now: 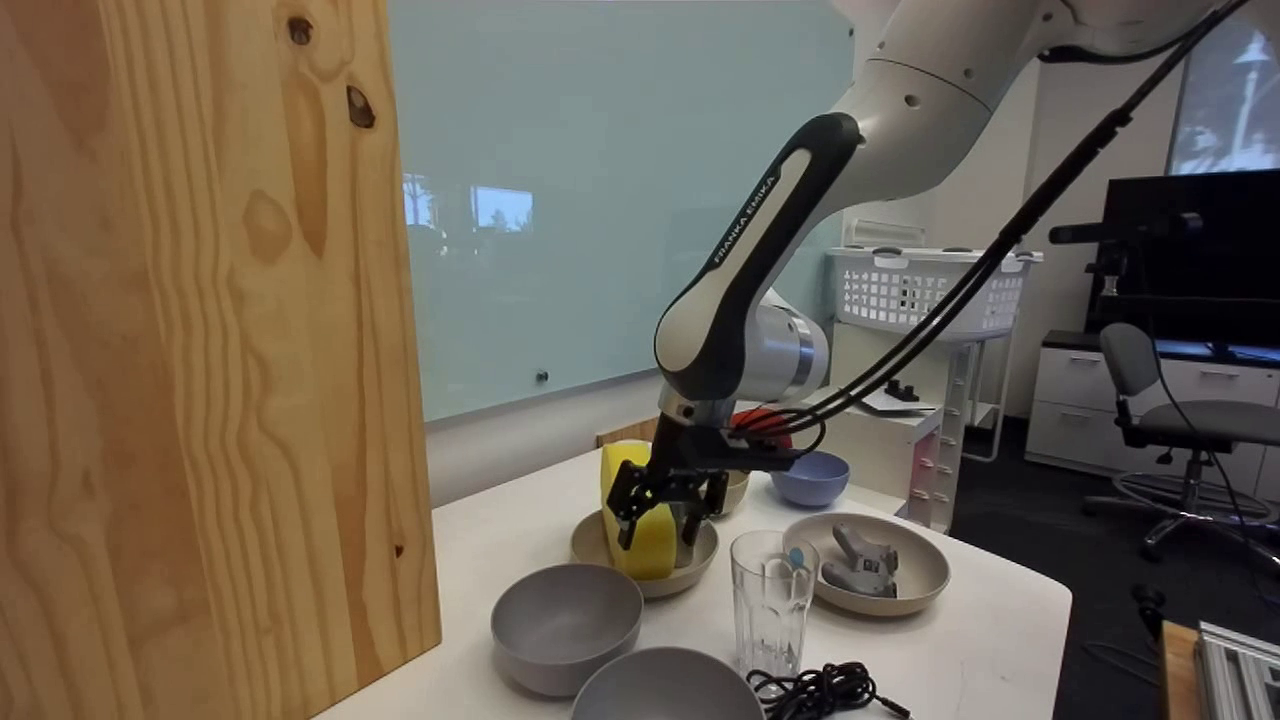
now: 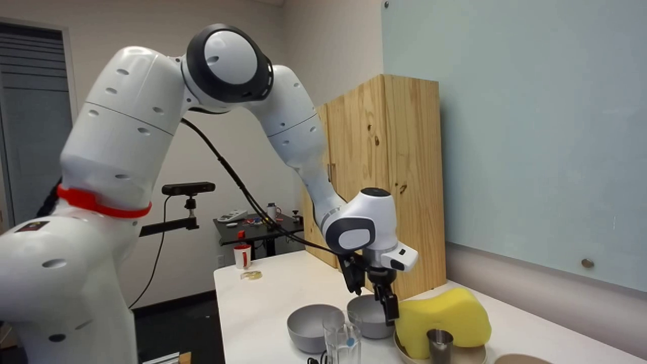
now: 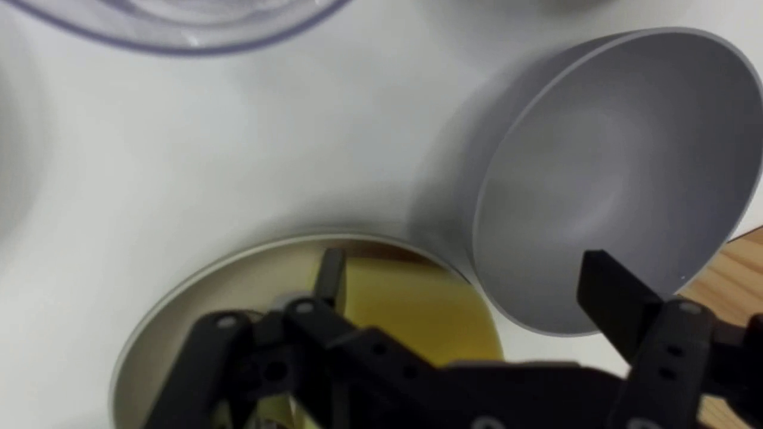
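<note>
My gripper stands open, its two black fingers wide apart and nothing held between them. Below it in the wrist view, one finger overlaps a yellow soft-looking block, while the other finger is over a grey bowl. The yellow block rests in a beige dish, with a metal cup beside it. In an exterior view the gripper is at the block's near end; whether a finger touches it I cannot tell. The gripper's body hides part of the dish and cup in the wrist view.
A clear glass stands near the dish. Around it are another grey bowl, a coiled black cable and a beige dish holding a grey game controller. A blue bowl sits farther back. A wooden cabinet flanks the table.
</note>
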Available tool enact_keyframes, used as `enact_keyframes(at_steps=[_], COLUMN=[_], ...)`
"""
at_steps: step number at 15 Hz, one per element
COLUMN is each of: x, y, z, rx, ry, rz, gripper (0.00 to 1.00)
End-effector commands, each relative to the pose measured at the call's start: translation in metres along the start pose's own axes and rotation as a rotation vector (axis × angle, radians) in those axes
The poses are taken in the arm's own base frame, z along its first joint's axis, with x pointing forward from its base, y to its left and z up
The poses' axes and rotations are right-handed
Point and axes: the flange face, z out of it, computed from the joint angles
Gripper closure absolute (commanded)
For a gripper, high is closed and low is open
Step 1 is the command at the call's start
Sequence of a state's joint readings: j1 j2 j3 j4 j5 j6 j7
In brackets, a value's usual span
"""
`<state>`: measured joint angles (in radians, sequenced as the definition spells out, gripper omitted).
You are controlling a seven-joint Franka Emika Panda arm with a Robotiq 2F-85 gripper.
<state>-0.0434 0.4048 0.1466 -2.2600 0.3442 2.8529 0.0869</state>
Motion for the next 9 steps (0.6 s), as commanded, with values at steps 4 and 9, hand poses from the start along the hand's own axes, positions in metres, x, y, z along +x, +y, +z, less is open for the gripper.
enact_keyframes(at_steps=[4,9], x=[0.001,-0.003], y=[-0.018,-0.017], z=[0.021,0.042], rx=[0.010,0.006], ry=[-0.014,-0.040], rz=[-0.002,0.003], gripper=[0.00,0.00])
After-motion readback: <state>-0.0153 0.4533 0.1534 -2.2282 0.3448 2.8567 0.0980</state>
